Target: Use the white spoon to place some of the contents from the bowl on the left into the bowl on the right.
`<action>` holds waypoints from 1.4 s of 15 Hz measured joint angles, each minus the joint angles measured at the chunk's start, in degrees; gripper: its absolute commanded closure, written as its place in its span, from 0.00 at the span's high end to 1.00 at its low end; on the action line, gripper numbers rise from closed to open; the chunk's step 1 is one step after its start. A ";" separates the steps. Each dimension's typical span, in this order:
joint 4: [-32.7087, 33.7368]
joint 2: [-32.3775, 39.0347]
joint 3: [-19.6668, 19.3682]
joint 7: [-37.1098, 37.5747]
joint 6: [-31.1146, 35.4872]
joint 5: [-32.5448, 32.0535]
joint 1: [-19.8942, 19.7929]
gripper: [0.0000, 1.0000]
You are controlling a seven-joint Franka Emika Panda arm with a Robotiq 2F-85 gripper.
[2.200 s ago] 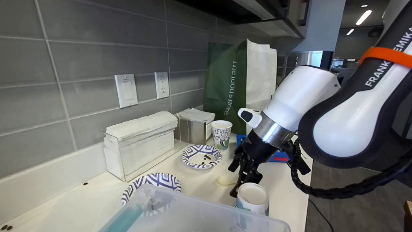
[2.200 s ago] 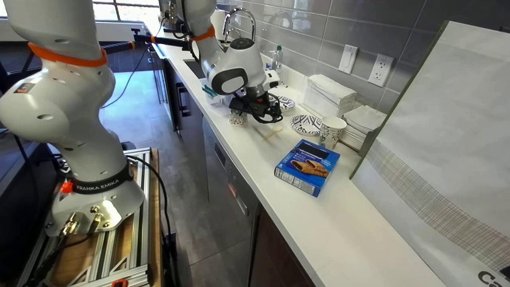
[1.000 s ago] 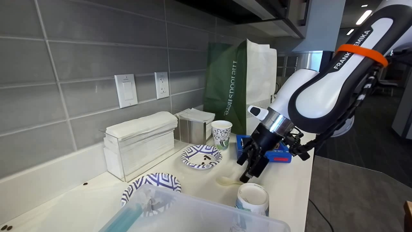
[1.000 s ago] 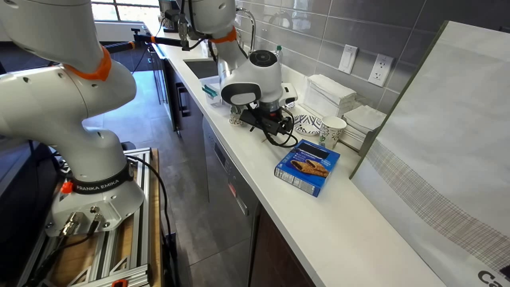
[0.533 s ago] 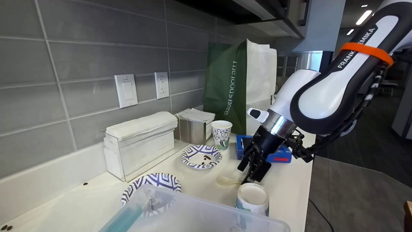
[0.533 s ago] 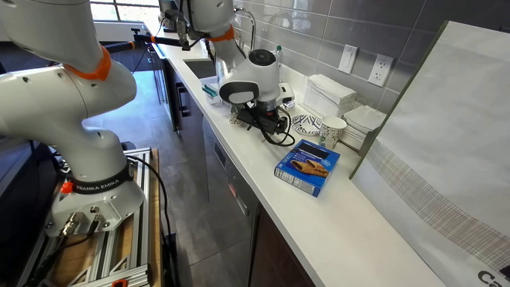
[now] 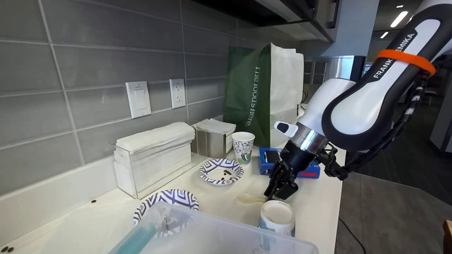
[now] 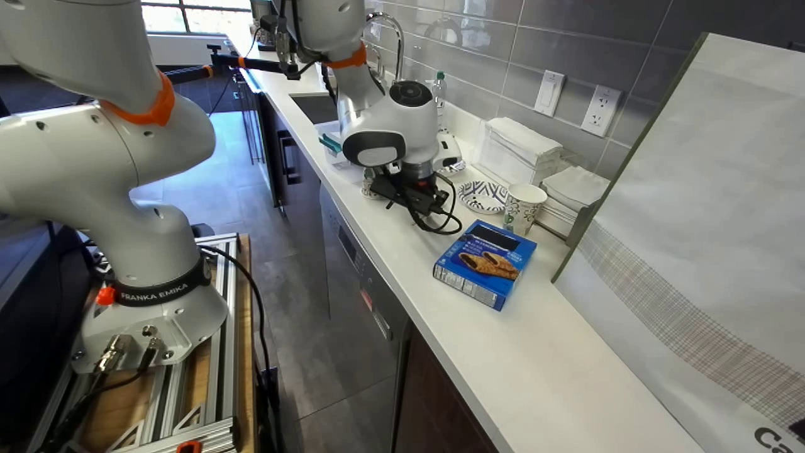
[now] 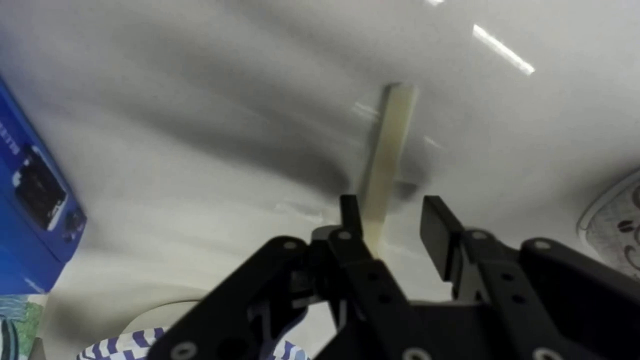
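Note:
The white spoon lies on the counter in an exterior view, its head toward the bowls. My gripper stands over the handle in the wrist view. Its fingers are apart, with the handle running between them close to the left finger and a gap toward the right one; contact cannot be told. The spoon's head is hidden in the wrist view. The right bowl, blue-and-white patterned, holds several dark beans. The left bowl, of like pattern, is partly behind a clear bin, so its contents are mostly hidden.
An upside-down paper cup stands close beside the gripper, with the clear plastic bin in front. A blue box and an upright paper cup stand nearby. Napkin stacks line the wall.
The fingers have drawn closer together over the last second. Earlier, the gripper moved from beside the upside-down cup toward the blue box, then settled slightly lower. The spoon has not visibly moved.

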 measured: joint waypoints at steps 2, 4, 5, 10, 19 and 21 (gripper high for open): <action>-0.09 -0.66 -0.67 0.04 0.00 0.00 0.43 0.41; -0.16 -1.14 -1.39 0.05 0.01 0.00 0.83 0.40; -0.19 -1.23 -1.73 0.05 0.05 0.00 1.03 0.40; -0.23 -1.26 -4.12 -0.03 0.44 -0.15 3.36 0.53; -0.22 -2.39 -8.98 -0.09 2.16 -1.33 9.84 0.09; -0.27 -3.00 -10.30 -0.09 2.18 -2.00 11.86 0.03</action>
